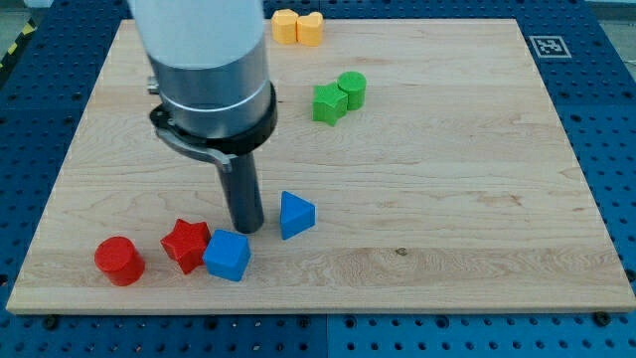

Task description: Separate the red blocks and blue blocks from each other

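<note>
My tip (247, 229), carrying no gripper, is standing between the blue cube (228, 256) and blue triangular block (295, 215); the cube is touching the red star (186, 244), so separation is remaining.

Your surface (447, 199): pale wood board, tag marker (549, 46) at view's top right corner. Resting on it, view's bottom left: red cylinder (119, 261), red star (186, 244) touching blue cube (228, 256), blue triangular block (295, 215) just right of these. View's top: yellow pair (297, 27) touching at edge; green pair (339, 96) touching below it.
</note>
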Motion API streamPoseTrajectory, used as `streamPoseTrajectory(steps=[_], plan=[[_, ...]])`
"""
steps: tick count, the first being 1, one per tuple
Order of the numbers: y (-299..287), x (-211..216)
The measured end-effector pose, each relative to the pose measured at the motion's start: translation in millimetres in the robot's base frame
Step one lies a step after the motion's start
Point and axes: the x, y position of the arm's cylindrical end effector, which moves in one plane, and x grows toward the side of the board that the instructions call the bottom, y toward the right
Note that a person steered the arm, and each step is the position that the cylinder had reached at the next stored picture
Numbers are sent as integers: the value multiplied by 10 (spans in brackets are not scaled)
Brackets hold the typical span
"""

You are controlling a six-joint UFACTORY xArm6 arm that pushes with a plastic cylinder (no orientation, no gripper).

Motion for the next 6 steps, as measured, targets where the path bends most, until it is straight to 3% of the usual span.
streamPoseTrajectory(steps=[2, 4, 5, 6], plan=[[-242, -230], [-1099, -181], [-1556, 63], [-1888, 569]])
